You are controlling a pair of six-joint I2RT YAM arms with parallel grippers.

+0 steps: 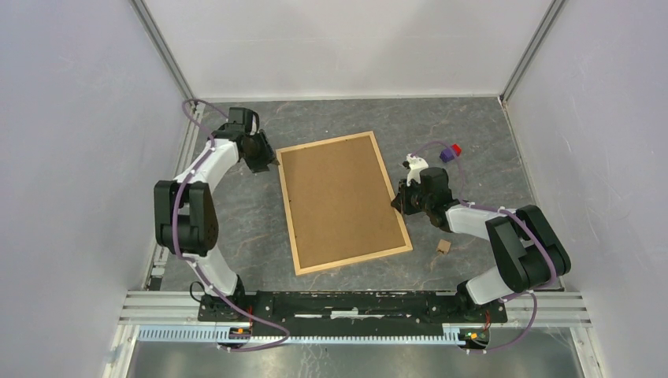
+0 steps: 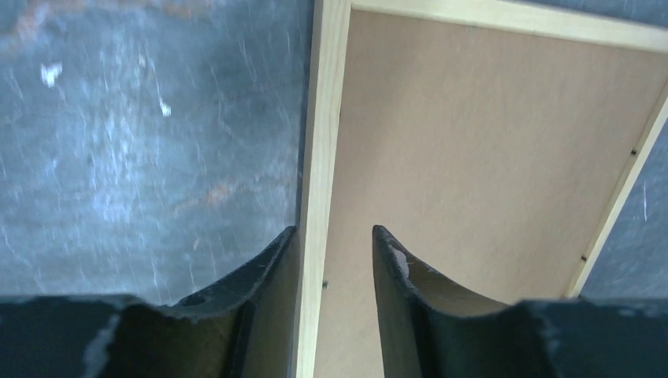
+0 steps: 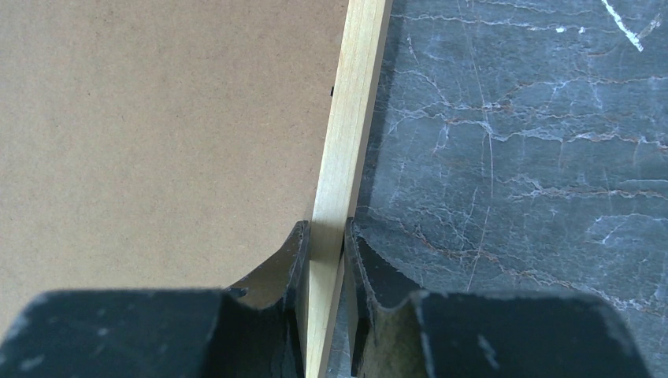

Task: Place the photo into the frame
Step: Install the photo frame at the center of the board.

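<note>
1. One frame (image 1: 342, 202) lies back-up at table (image 1: 473, 134) centre.
2. Left gripper (image 2: 335, 236), pointing down: jaws part-open, hovering above left rail, ungripped.
3. Right gripper (image 3: 324, 228), pointing down: jaws clamped on right rail.

frame (image 1: 342, 201) front hidden, tan bit (image 1: 444, 246) indistinct

Dark veined stone tabletop (image 1: 339, 118); plain white walls (image 1: 346, 47).

Robot lab cell: white panel walls (image 1: 339, 47), aluminium rail (image 1: 157, 305), dark marbled table (image 1: 492, 126).
</note>
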